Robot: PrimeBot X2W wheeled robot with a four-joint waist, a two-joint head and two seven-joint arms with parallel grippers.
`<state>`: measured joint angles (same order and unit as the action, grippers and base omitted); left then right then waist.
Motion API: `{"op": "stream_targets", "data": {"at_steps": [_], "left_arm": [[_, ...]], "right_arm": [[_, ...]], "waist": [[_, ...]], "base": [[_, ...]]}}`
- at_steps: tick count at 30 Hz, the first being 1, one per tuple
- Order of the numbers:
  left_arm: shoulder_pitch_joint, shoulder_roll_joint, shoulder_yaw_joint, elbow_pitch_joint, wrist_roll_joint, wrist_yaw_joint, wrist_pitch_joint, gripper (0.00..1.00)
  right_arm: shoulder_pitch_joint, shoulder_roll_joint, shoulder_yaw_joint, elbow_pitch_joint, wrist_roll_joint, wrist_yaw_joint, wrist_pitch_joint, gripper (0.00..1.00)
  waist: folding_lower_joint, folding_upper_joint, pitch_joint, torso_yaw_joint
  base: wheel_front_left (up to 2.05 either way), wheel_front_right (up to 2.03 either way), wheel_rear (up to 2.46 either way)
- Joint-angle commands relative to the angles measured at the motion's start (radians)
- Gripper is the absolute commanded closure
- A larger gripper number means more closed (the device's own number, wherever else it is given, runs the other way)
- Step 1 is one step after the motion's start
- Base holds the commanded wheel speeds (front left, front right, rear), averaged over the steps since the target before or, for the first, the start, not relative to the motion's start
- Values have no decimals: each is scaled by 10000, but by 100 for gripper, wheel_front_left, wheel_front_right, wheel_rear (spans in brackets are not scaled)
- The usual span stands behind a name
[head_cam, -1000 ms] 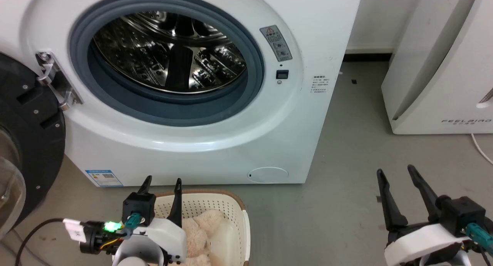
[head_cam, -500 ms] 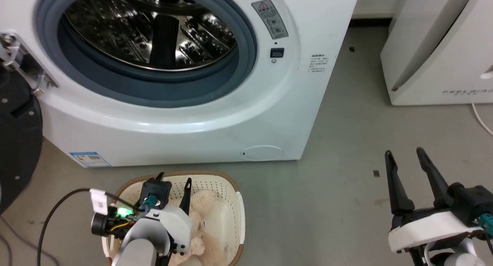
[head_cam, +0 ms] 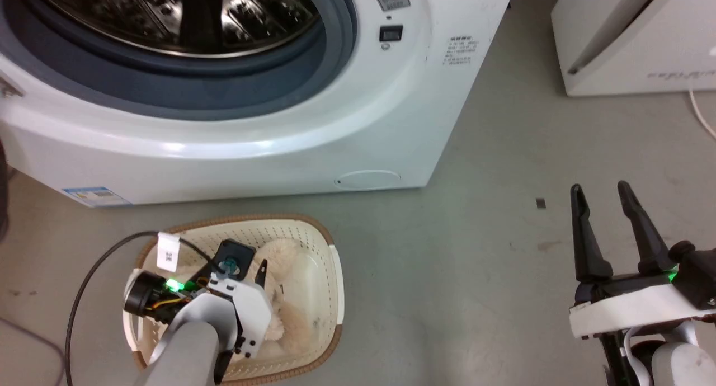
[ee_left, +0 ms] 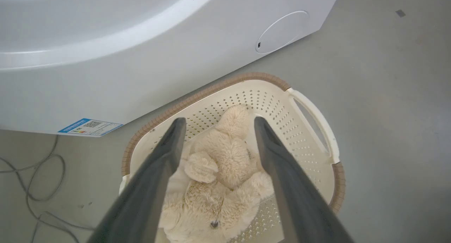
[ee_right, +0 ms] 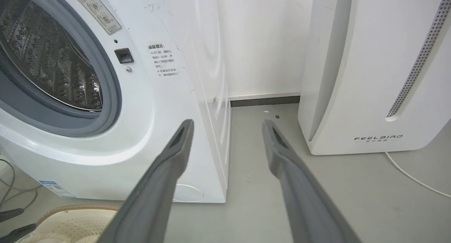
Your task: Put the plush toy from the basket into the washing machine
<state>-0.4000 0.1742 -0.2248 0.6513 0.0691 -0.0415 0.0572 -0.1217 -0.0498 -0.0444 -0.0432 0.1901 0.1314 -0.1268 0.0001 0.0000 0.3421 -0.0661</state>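
Observation:
The cream plush toy [ee_left: 225, 158] lies in the oval perforated basket [ee_left: 310, 155] on the floor, just in front of the washing machine [head_cam: 279, 140]. My left gripper [ee_left: 219, 120] is open and points down into the basket, one finger on each side of the toy's upper body, not closed on it. In the head view the left gripper [head_cam: 246, 263] sits over the plush toy [head_cam: 282, 252], inside the basket [head_cam: 313, 224]. The washer's steel drum [head_cam: 168, 11] is open. My right gripper [head_cam: 598, 187] hangs open and empty over bare floor at the right.
A white FEELBIRD appliance [ee_right: 370, 77] stands right of the washing machine [ee_right: 158, 112], with a floor gap between them. A white cord [ee_right: 412, 172] trails from it. Dark cables [ee_left: 35, 186] lie on the floor left of the basket.
The head camera has tilted down, sliding the washer up the picture. My left gripper has dropped lower into the basket, over the plush toy. The right gripper has moved a little.

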Motion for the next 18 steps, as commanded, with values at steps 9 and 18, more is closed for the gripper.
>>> {"op": "stream_targets", "data": {"at_steps": [9,18], "left_arm": [[-1205,636,-685,1062,404,-62,812,0],[-2252,1170,-1289,1985,655,-195,1507,0]], "right_arm": [[-636,-3,-71,-243,355,-4,-267,0],[-1057,-3,-125,-406,620,-5,-454,0]], "waist": [[-1,0,1357,-285],[-1,0,2556,-443]], "base": [[0,0,0],[0,0,0]]}}
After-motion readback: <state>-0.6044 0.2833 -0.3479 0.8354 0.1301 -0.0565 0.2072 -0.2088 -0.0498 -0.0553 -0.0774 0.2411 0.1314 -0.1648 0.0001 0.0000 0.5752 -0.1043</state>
